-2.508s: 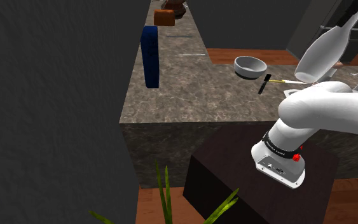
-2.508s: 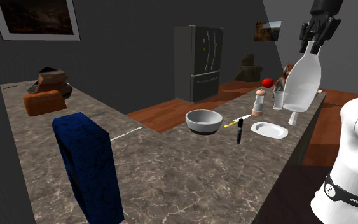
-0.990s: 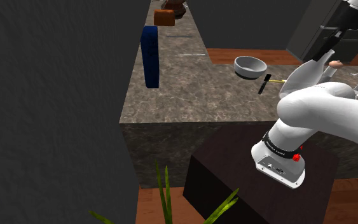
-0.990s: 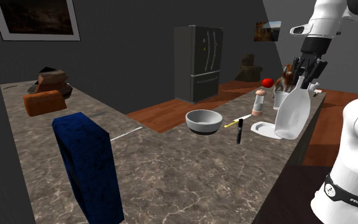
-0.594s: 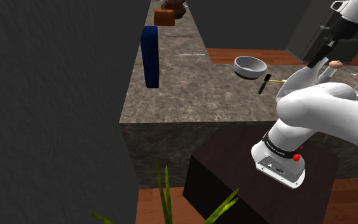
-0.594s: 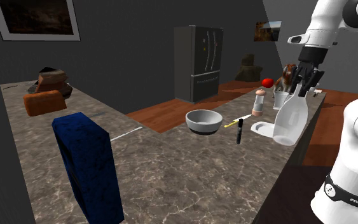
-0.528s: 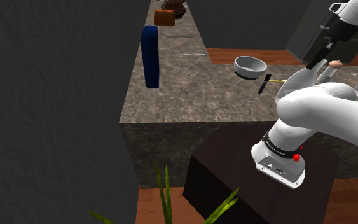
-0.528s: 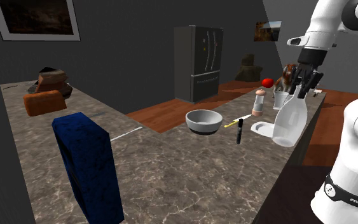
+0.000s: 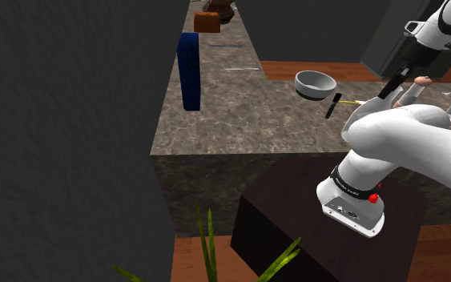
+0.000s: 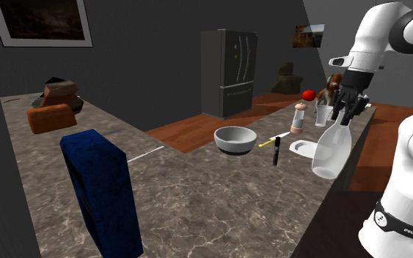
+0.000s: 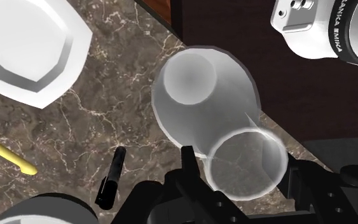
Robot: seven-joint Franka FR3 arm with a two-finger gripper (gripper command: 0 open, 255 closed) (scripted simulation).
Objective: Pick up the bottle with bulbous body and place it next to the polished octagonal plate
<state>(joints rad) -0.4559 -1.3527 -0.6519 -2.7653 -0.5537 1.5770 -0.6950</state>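
A translucent white bottle [image 10: 331,150] with a bulbous body hangs neck-up and slightly tilted, its base at or just above the marble counter near the counter's edge. My gripper [image 10: 342,116] is shut on its narrow neck. In the wrist view the fingers [image 11: 191,167] clasp the bottle's mouth [image 11: 247,160], with the wide body [image 11: 199,95] below. The white octagonal plate [image 10: 302,147] lies just beyond the bottle, partly behind it; in the wrist view the plate [image 11: 28,48] lies a short gap from the bottle. In the shoulder view the gripper [image 9: 393,82] points down behind my white arm.
A grey bowl [image 10: 235,138], a black pen [image 10: 276,152], a yellow utensil [image 10: 269,141] and a shaker [image 10: 298,117] stand near the plate. A tall blue box [image 10: 102,192] stands nearer the second exterior view's left. The counter's edge [image 11: 171,32] and my stand [image 11: 260,83] lie right beside the bottle.
The gripper has come down with the bottle from high above the counter to counter level beside the plate, drifting toward the counter's edge. The grip on the neck is unchanged.
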